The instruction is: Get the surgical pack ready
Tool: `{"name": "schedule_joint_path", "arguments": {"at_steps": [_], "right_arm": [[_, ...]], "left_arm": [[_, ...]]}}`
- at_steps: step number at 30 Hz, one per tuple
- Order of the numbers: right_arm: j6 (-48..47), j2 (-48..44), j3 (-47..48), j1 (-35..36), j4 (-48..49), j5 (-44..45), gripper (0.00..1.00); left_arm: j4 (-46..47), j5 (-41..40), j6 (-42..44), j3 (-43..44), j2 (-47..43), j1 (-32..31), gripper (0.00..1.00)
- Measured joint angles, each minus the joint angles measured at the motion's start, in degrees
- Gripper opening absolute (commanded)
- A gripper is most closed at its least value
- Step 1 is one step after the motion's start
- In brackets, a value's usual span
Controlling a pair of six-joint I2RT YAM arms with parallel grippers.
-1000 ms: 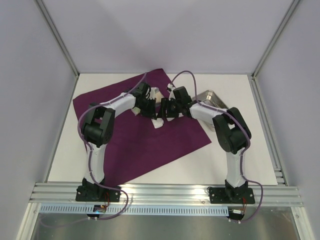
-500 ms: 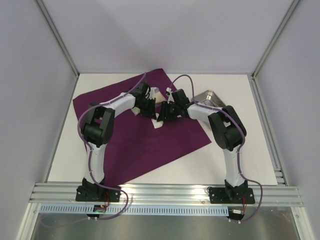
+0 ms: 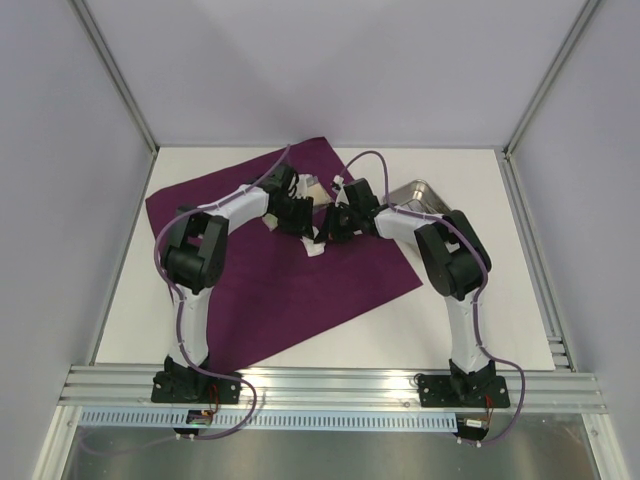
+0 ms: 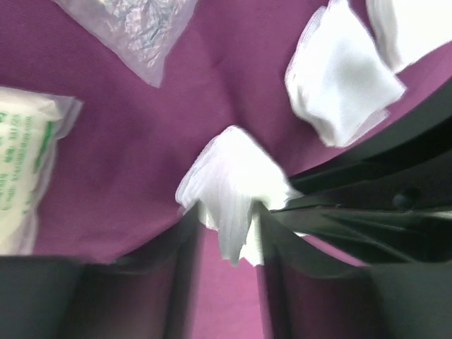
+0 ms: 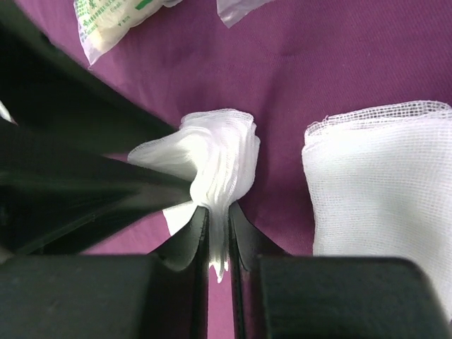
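Gauze [image 5: 220, 152] pinched in right claw [image 5: 219, 212]; tray [image 3: 428, 189] overhead only

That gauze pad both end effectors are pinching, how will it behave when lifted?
Probably floppy: the gauze pad bunches into folds where the right end effector pinches it. Likely very light, being thin open weave. Its layers may fan apart, as the left wrist view hints.

The printed packet [image 4: 21, 176] runs off the left wrist view's edge, its lettering apparently too blurred to read.
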Motion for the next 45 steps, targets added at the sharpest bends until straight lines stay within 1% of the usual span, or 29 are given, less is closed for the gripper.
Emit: {"name": "schedule_joint_path", "arguments": {"at_steps": [1,5,8,11,16,22,29,33,36,40,42,45], "right_arm": [[0.02,0.00,0.00,-0.02,0.04,-0.04,0.00],[0.04,-0.02,-0.04,-0.02,0.28,-0.39,0.00],[-0.04,-0.02,-0.04,-0.02,0.44,-0.57,0.00],[-0.13,-0.02,-0.04,-0.02,0.46,-0.74,0.00],[-0.17,-0.52,-0.04,-0.02,0.37,-1.16,0.01],[-2.89,-3.89,1.18,-0.02,-2.54,-2.05,0.00],[-7.80,-9.70,5.62,-2.27,-6.36,-5.51,0.00],[-11.80,-12.70,6.47,-6.64,-9.81,-7.08,0.00],[-16.85,-14.47,7.52,-12.87,-14.73,-8.61,0.01],[-24.50,-14.60,9.46,-23.12,-21.05,-8.85,0.00],[-27.93,-14.36,9.88,-27.15,-24.06,-8.41,0.00],[-33.05,-12.70,11.91,-30.25,-28.41,-7.63,0.00]], "left_arm": [[-0.20,-0.20,-0.02,0.00,-0.02,0.15,0.56],[-1.73,-2.34,0.57,0.00,-0.42,0.76,0.57],[-3.58,-4.42,1.18,-0.11,-2.38,1.25,0.58],[-5.35,-6.29,2.23,-0.44,-6.19,1.95,0.59],[-7.17,-8.26,4.76,-1.11,-14.95,4.09,0.59],[-8.70,-8.72,7.15,-3.56,-23.28,5.75,0.60],[-10.78,-8.92,8.48,-5.16,-25.09,5.79,0.60],[-11.56,-8.92,8.85,-5.18,-25.22,5.79,0.60],[-12.28,-8.94,9.44,-5.27,-25.59,5.79,0.60],[-12.61,-8.94,9.99,-5.31,-26.23,5.79,0.60],[-12.68,-8.96,10.19,-5.31,-26.38,5.79,0.60],[-12.85,-9.27,10.58,-5.31,-26.40,5.79,0.60]]}}
